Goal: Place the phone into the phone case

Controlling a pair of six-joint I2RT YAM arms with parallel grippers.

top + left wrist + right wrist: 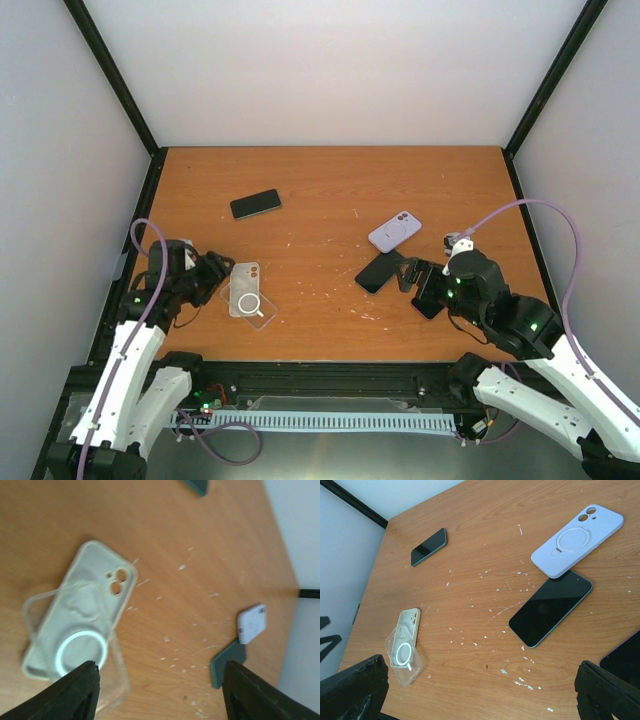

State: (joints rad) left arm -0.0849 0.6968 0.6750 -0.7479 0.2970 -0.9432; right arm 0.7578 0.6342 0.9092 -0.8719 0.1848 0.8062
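On the bench (330, 190), the left gripper (160, 680) hangs beside the clear phone case (75, 630), and the right gripper (482, 675) is near the phone (551, 608) by the lilac case (577, 539). Both sets of jaws are spread wide and empty.

**Table, walls and frame**

An orange wooden table (330, 180) fills the middle; white flecks (504, 671) mark it, thickest from centre toward 5 o'clock; plain pale walls (330, 70) close it in at 9, 12 and 3 o'clock; black posts (110, 70) rise from the corners at 11 and 1 o'clock; a black rail (330, 375) edges it at 6 o'clock, with a white slotted strip (330, 421) just beyond.
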